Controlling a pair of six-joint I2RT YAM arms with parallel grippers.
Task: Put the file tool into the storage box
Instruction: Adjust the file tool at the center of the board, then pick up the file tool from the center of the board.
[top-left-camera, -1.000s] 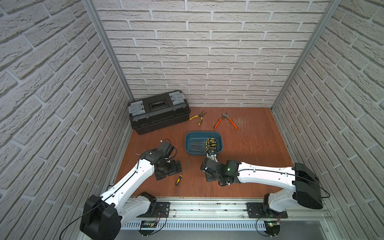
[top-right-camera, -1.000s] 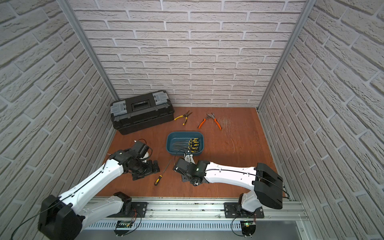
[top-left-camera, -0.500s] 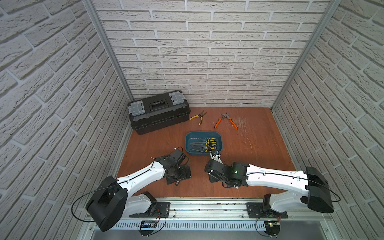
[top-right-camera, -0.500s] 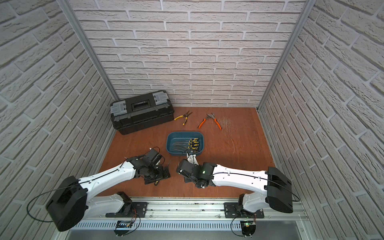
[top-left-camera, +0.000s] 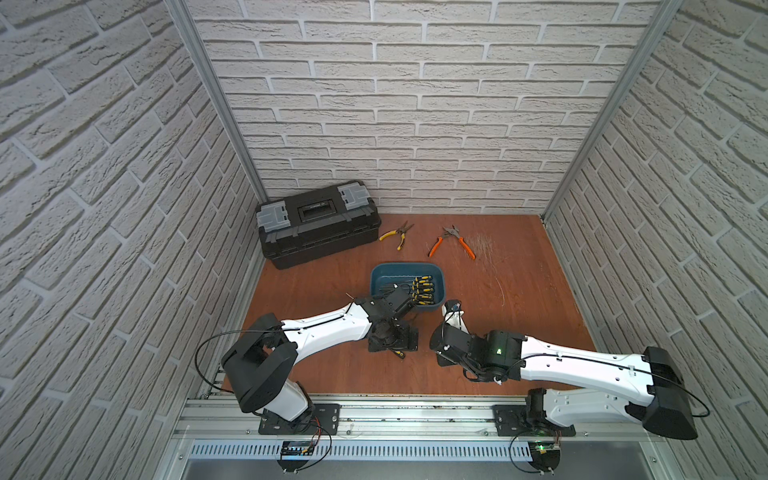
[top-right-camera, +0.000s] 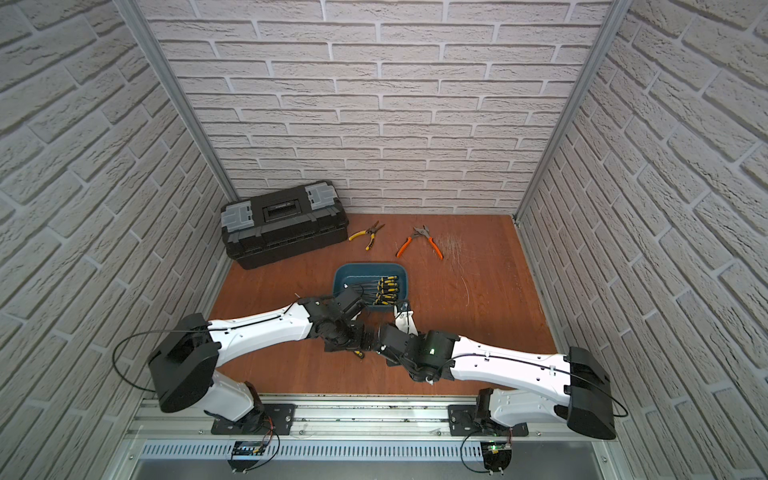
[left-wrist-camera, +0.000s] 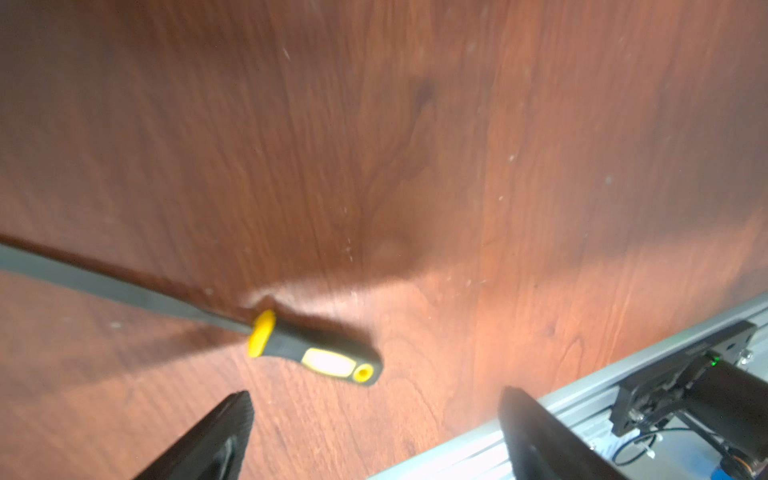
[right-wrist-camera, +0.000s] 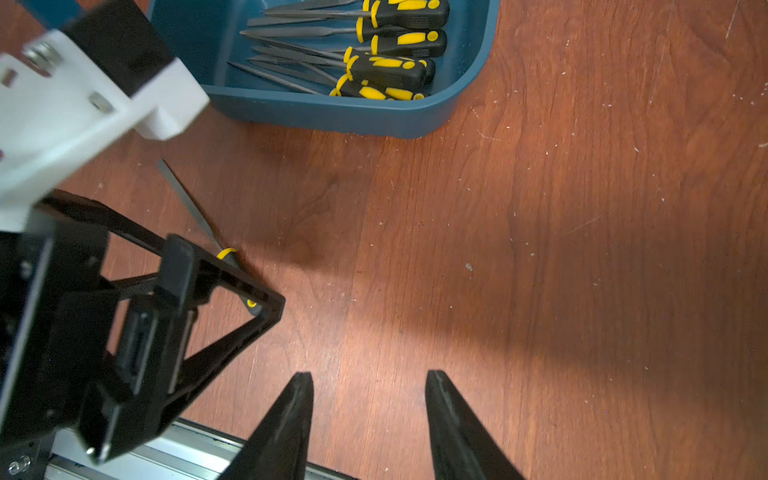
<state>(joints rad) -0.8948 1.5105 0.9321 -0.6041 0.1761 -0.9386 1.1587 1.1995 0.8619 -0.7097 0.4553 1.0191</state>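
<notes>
Hovering the left gripper (left-wrist-camera: 374, 392), jaws wide and empty, just above the file tool (left-wrist-camera: 316, 353), near its black-and-yellow handle. Leaving the tool flat on the table (top-left-camera: 519, 299), between the storage box (right-wrist-camera: 332, 112) (several other files (right-wrist-camera: 386, 66) lying inside) and the front edge. Holding the right gripper (right-wrist-camera: 369, 373) close by over the table, jaws partly spread, gripping nothing.
</notes>
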